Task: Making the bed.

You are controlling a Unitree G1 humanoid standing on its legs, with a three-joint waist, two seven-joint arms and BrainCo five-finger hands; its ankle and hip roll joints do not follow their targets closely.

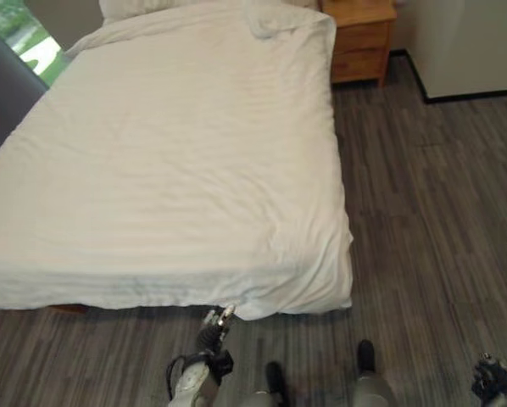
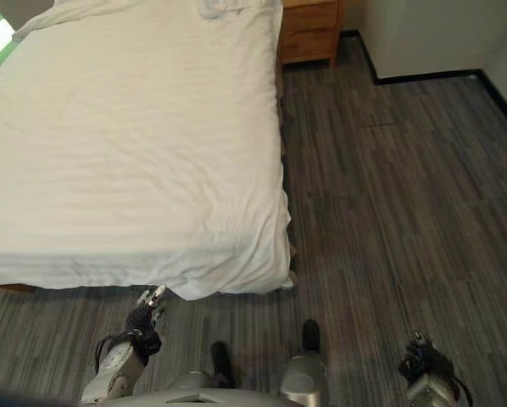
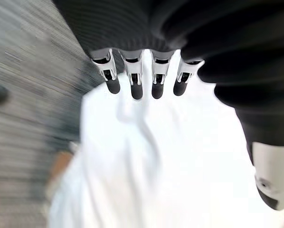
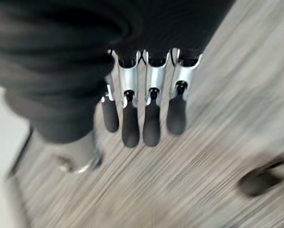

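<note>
A white duvet lies spread over the bed, mostly smooth, and hangs over the foot edge and the near right corner. A rumpled fold of it sits at the far right by a pillow. My left hand is low in front of the foot edge, just below the hanging cloth. In the left wrist view its fingers are straight and the thumb stands apart, with white cloth beyond them and nothing held. My right hand hangs over the floor to the right, fingers relaxed and empty.
A wooden nightstand stands at the bed's far right corner. A pale wall corner stands beyond it. Grey wood floor runs along the bed's right side and foot. A dark panel borders the bed's left side.
</note>
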